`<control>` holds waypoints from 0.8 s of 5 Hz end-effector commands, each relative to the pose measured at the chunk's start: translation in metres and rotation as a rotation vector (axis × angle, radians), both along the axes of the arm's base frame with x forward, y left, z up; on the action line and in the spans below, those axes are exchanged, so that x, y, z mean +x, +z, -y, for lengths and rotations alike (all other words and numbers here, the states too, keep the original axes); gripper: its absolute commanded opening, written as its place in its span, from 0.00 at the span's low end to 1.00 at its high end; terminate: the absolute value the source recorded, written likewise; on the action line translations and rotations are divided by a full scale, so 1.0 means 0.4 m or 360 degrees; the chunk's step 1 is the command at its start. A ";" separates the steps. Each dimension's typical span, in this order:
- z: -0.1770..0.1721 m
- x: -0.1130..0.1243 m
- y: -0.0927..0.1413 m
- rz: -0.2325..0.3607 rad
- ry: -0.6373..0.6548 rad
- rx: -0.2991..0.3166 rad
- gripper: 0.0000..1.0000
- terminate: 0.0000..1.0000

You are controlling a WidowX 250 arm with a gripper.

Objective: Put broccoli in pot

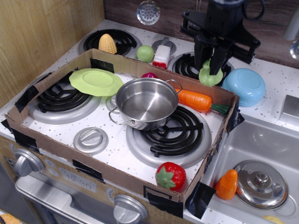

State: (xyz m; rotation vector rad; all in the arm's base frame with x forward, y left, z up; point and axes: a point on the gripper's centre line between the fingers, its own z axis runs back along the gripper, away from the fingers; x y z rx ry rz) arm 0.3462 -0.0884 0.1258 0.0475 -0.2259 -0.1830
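Observation:
The broccoli (210, 74) is a pale-green lumpy toy, held in my black gripper (210, 63), which is shut on it and lifted above the back right corner of the cardboard box. The shiny steel pot (147, 101) with two wire loop handles stands empty in the middle of the box, left of and below the gripper, apart from it.
A cardboard box wall (117, 173) rings the stove top. Inside lie a lime-green plate (96, 81), an orange carrot (196, 100) and a strawberry (170, 176). A light blue bowl (246, 85) sits right of the gripper. A steel lid (260, 184) lies in the sink.

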 end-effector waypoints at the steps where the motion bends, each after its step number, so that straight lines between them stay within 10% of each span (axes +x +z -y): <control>1: -0.115 -0.054 0.028 0.0099 0.0067 -0.0071 0.00 0.00; 3: -0.195 -0.056 -0.015 0.0037 0.0071 -0.0050 0.00 0.00; 4: -0.195 -0.051 -0.016 0.0010 0.0039 -0.0068 1.00 0.00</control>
